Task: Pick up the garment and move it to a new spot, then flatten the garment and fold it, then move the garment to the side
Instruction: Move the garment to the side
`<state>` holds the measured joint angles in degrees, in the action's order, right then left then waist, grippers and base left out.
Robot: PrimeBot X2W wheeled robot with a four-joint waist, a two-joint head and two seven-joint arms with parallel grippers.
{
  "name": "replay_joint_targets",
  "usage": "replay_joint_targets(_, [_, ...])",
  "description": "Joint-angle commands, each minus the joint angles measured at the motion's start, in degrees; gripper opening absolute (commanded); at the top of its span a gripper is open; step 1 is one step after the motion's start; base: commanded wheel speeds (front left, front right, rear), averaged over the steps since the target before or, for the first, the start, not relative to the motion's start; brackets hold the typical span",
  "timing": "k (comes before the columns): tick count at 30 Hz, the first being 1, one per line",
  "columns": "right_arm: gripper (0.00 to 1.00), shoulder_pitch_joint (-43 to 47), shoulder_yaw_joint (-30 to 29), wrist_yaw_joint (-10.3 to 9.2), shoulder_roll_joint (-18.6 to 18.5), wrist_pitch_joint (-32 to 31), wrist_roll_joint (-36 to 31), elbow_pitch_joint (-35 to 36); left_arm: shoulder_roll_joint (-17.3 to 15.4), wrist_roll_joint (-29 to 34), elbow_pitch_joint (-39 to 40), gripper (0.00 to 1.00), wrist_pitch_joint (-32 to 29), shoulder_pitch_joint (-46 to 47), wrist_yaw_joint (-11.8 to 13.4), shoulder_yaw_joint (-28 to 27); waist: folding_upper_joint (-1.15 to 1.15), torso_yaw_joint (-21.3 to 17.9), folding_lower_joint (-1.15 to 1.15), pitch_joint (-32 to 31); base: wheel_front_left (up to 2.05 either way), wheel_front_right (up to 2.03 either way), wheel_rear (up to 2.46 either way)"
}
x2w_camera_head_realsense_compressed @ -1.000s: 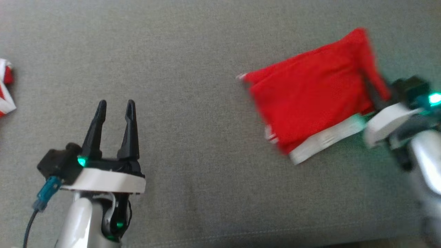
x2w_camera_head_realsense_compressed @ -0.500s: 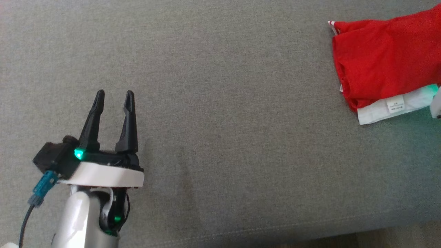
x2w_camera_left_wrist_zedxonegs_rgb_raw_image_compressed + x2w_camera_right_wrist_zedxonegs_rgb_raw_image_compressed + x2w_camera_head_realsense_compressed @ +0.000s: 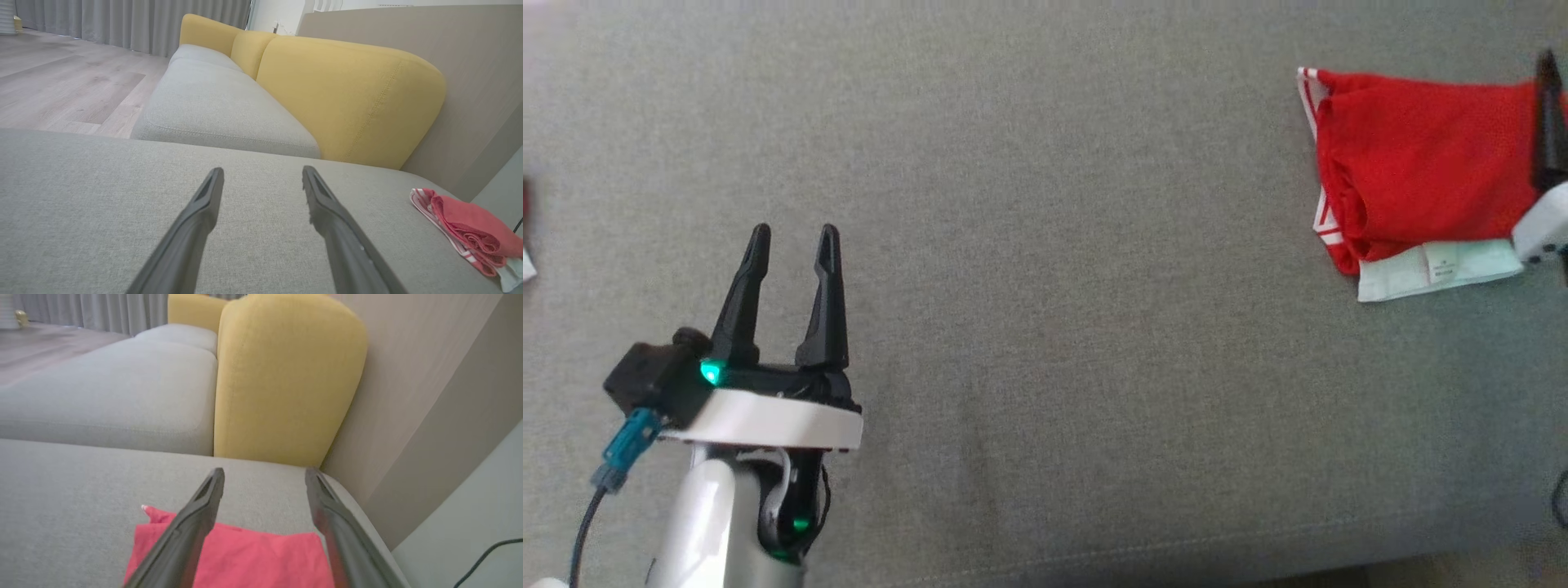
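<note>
Since a second ago the garment (image 3: 1421, 163) has gone from right of middle out to the far right end of the grey seat cushion (image 3: 1045, 343). The right claw (image 3: 264, 473) that carried it has let go. The head camera shifted a little too, so we discount part of that travel.

Right claw now: fingers spread, poised over the garment's right edge, pinching nothing. Left claw (image 3: 794, 237): also spread and empty, low over bare cushion, well apart from the garment.

Position: the garment lies flat on the cushion's right end, near where the yellow backrest (image 3: 347, 94) stops.

Materials and shapes:
- Garment: matte red knit with soft creases, folded into a rough rectangle of several layers.
- Striped trim (image 3: 1311, 98): white on red, along the left edge.
- White layer (image 3: 1396, 278): sticks out under the near side and carries a small label (image 3: 1441, 265).
- Cushion: coarse grey weave, firm-looking, with a stitched seam along the front.
- Backrest: rounded, tight yellow weave.

Handling, our judgement: the garment is light, limp and not fragile. It should drape and lose its fold if lifted by one layer. The rolled left edge looks thickest — we would pinch there through every layer, or slide the bundle instead of lifting it. The fold and the move to the side look done.
</note>
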<state>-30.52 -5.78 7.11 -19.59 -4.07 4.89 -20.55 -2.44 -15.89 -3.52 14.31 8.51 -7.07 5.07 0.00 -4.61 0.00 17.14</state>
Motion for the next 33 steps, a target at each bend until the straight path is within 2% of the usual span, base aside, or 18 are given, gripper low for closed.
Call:
replay_joint_targets(1, [1.0, 0.69, 1.46, 0.37, 0.49, 0.44, -0.28, 3.82, -0.43, -0.72, 1.72, 1.0, 0.69, 0.29, -0.1, -1.74, 0.0, 0.37, 0.0, -2.17, 0.0, 0.0, 0.0])
replay_joint_targets(7, [1.0, 4.36, 3.91, 0.37, 6.96, 3.07, 0.54, 9.39, -0.43, -1.98, 1.59, 1.0, 0.69, -1.13, 1.15, -1.17, 0.0, 1.95, 0.0, -8.73, 0.0, 0.0, 0.0])
replay_joint_targets(11, [1.0, 9.67, 3.9, 0.37, 12.28, 5.81, 1.89, 12.26, -0.43, -2.67, 1.84, 1.0, 0.69, -3.03, 2.02, -0.07, 0.0, 3.58, 0.0, -13.14, 0.0, 0.0, 0.0])
replay_joint_targets(14, [1.0, 14.46, 5.57, 0.37, 14.61, 7.82, 1.66, 13.73, -0.43, -2.77, 1.6, 1.0, 0.69, -5.13, 2.48, 0.86, 0.0, 4.35, 0.0, -15.69, 0.0, 0.0, 0.0])
replay_joint_targets(20, [1.0, 22.81, 6.51, 0.37, 16.47, 10.38, 0.93, 15.79, -0.43, -3.03, 2.48, 1.0, 0.69, -8.6, 4.21, 0.53, 0.0, 5.34, 0.0, -18.04, 0.0, 0.0, 0.0])
replay_joint_targets(33, [1.0, 32.83, 6.06, 0.37, 16.7, 15.06, 0.49, 15.06, -0.43, -3.4, 1.15, 1.0, 0.69, -12.95, 4.27, 2.26, 0.0, 5.81, 0.0, -19.66, 0.0, 0.0, 0.0])
